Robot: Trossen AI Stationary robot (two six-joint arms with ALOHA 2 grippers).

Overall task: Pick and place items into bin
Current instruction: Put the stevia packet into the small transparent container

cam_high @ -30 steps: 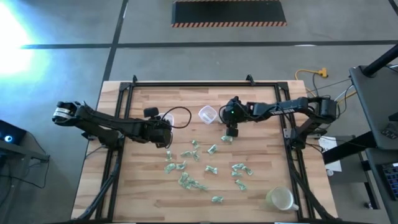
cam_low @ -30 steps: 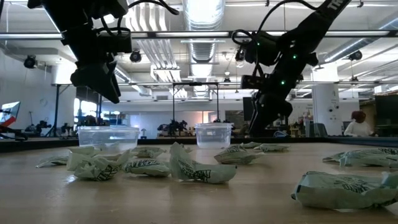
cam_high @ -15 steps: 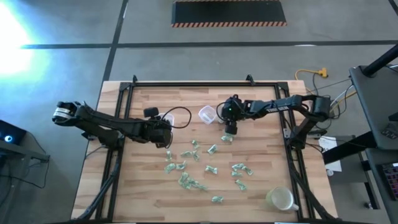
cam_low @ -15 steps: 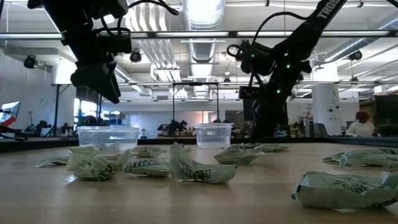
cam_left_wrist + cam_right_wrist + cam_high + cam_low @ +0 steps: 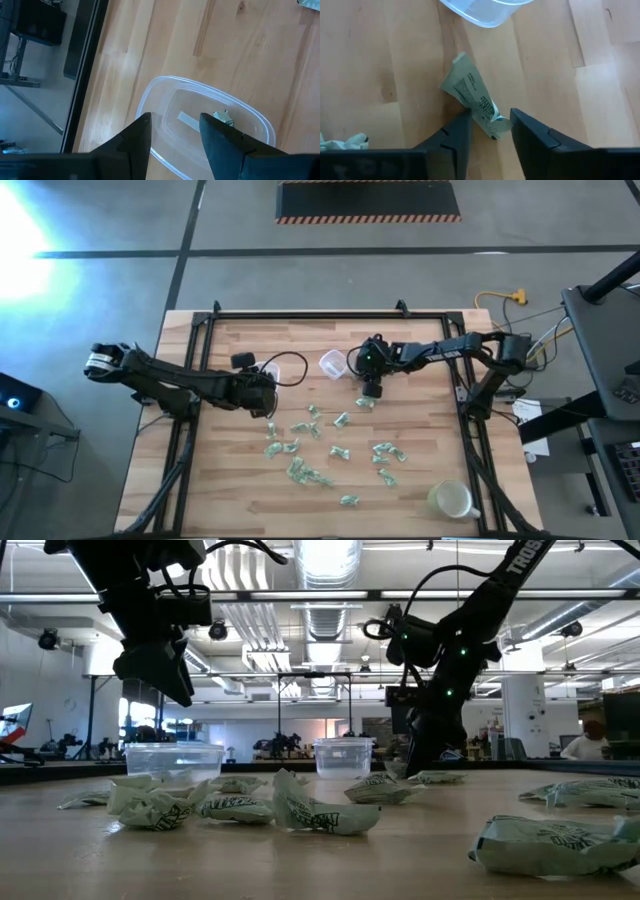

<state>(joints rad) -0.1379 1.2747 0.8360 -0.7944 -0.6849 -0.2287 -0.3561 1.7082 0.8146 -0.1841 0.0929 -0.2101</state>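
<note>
Several pale green-and-white wrapped pieces [image 5: 315,442] lie scattered on the wooden table. My left gripper [image 5: 175,120] hovers open above a clear bin [image 5: 165,95] that has one wrapped piece [image 5: 223,118] inside; the low view shows it well above this bin [image 5: 175,758]. My right gripper [image 5: 490,117] is open and low over the table. Its fingers stand on either side of the end of one wrapped piece [image 5: 472,95], which lies flat on the wood near a second clear container [image 5: 333,364]. I cannot tell whether the fingers touch the piece.
A pale yellow cup [image 5: 450,500] stands near the table's near right corner. A black frame [image 5: 190,430] runs along the table's sides. Loose pieces [image 5: 320,812] crowd the middle and near part of the table. A person [image 5: 598,736] sits in the room far behind.
My right gripper has come down toward the wrapped piece on the table, and has begun to close. My left gripper has kept still above its bin.
</note>
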